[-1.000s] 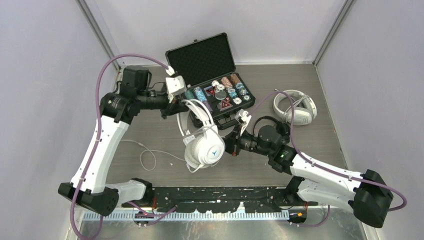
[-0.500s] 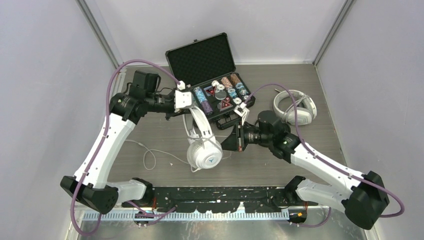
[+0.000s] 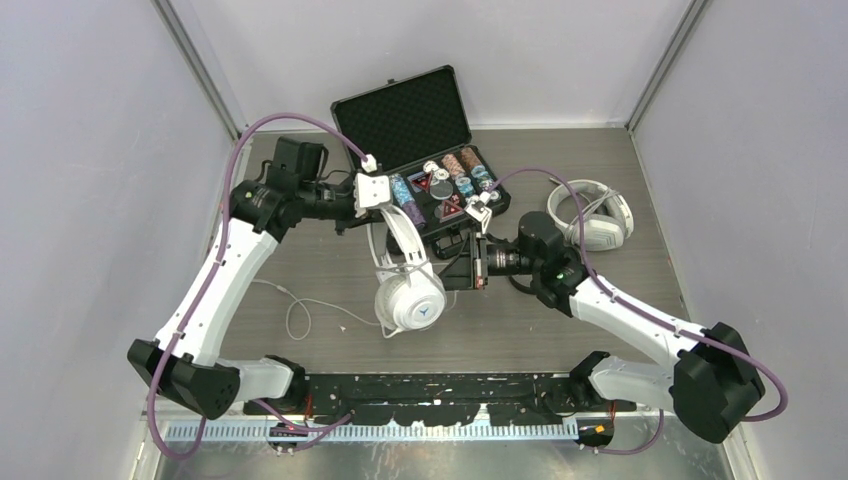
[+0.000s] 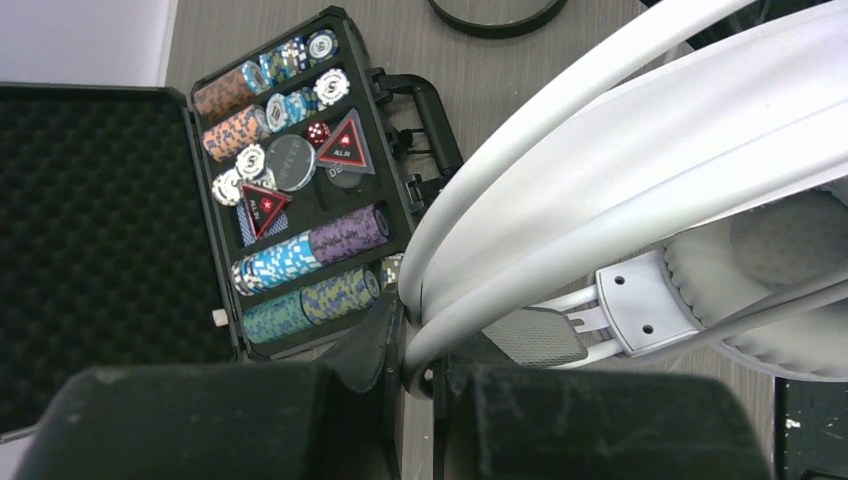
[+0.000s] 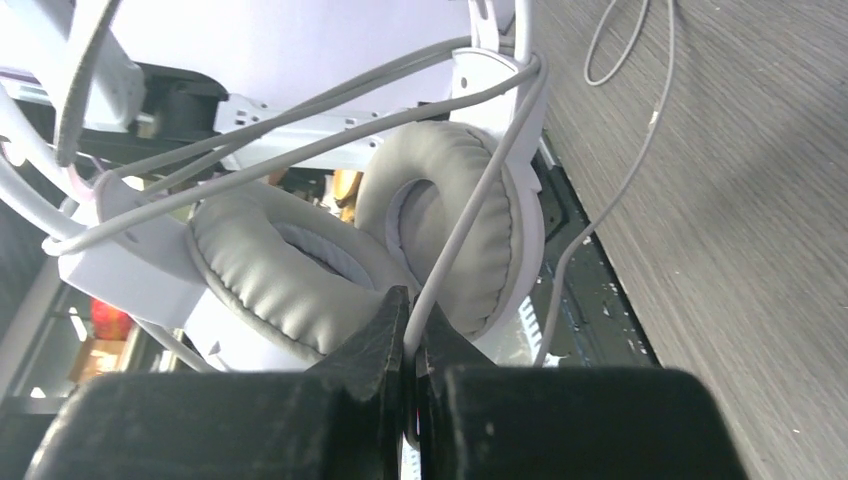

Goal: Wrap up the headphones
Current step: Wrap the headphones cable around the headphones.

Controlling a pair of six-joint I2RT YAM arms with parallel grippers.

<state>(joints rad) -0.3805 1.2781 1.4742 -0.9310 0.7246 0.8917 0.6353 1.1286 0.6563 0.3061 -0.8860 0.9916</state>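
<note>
- White round-cup headset (image 4: 640, 170): overruns the left wrist view at 12 and 3 o'clock; the band's end is hidden between the left jaws.
- Black ring (image 4: 497, 12) on the grey wood-grain worktop (image 4: 500, 60): cut off at 12 o'clock, identity unclear.
- Open black foam-lined case of poker chips (image 3: 405, 120): seen from above, its tray edges at 9 and 4 o'clock are covered; chip markings are too small to read.
- Grey headset cord (image 5: 455, 250): vanishes between the blurred right jaws.
- Thin pale loose cord (image 3: 288, 318): its 3 o'clock end slips under the hanging cup.
</note>
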